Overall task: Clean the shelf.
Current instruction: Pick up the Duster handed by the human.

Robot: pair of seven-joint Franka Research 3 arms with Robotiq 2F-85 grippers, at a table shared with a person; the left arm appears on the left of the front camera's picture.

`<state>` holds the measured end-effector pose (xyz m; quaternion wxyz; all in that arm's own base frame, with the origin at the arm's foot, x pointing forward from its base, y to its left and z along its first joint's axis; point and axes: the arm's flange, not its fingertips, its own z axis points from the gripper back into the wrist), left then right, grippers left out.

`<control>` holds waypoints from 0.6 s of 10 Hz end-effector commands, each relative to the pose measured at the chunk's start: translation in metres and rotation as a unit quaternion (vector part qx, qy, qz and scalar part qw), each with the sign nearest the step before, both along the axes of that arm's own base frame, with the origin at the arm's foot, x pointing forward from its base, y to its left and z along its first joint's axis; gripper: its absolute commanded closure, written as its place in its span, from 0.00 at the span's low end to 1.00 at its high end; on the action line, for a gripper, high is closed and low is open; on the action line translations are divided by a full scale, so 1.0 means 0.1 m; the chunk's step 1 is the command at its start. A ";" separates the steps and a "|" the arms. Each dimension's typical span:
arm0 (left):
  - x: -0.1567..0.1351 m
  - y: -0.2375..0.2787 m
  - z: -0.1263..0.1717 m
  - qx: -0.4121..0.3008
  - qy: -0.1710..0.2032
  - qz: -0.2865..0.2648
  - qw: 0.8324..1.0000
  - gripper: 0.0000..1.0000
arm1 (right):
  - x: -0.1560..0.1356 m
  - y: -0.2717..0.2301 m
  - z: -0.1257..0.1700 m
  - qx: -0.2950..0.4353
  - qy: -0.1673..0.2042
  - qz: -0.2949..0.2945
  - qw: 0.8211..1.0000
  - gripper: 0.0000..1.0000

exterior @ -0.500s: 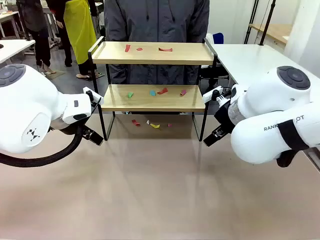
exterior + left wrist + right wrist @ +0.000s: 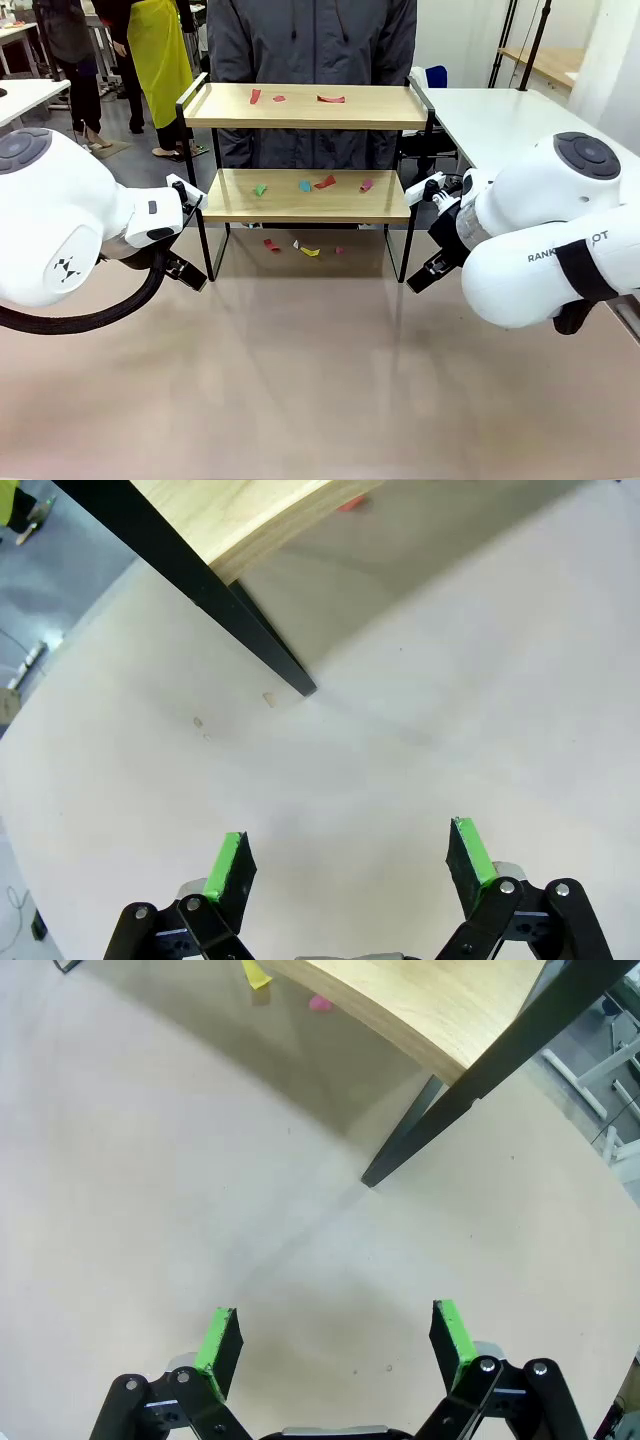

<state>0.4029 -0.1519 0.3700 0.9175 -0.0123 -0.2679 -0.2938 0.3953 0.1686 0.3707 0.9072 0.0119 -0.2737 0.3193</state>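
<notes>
Front view: shelf (image 2: 390, 108) stands far-centre on table (image 2: 320, 380), scraps (image 2: 331, 99) on both boards and beneath; likely light, stiff, tippy, best held by side rails (image 2: 193, 88); left gripper (image 2: 350, 855) and right gripper (image 2: 335, 1335) gape empty, flanking it.

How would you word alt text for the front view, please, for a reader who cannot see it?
A two-tier shelf with wooden boards and a black frame stands at the far side of a table, with coloured scraps on both boards and on the table beneath it. The left arm and right arm flank it, and a person stands behind.
</notes>
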 end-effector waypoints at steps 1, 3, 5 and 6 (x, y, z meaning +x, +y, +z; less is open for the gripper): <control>0.00 0.00 0.00 0.000 0.000 0.000 1.000 0.00 | 0.00 0.00 0.00 0.000 0.000 0.000 1.000 0.00; 0.00 0.00 0.00 0.000 0.000 0.000 1.000 0.00 | 0.00 0.00 0.00 0.000 0.000 0.000 1.000 0.00; -0.01 0.03 0.16 -0.017 -0.006 -0.024 1.000 0.00 | 0.00 0.00 0.00 0.000 0.000 0.000 1.000 0.00; 0.03 0.16 0.40 -0.050 -0.010 -0.015 0.999 0.00 | 0.13 -0.12 0.29 0.019 -0.015 -0.010 1.000 0.00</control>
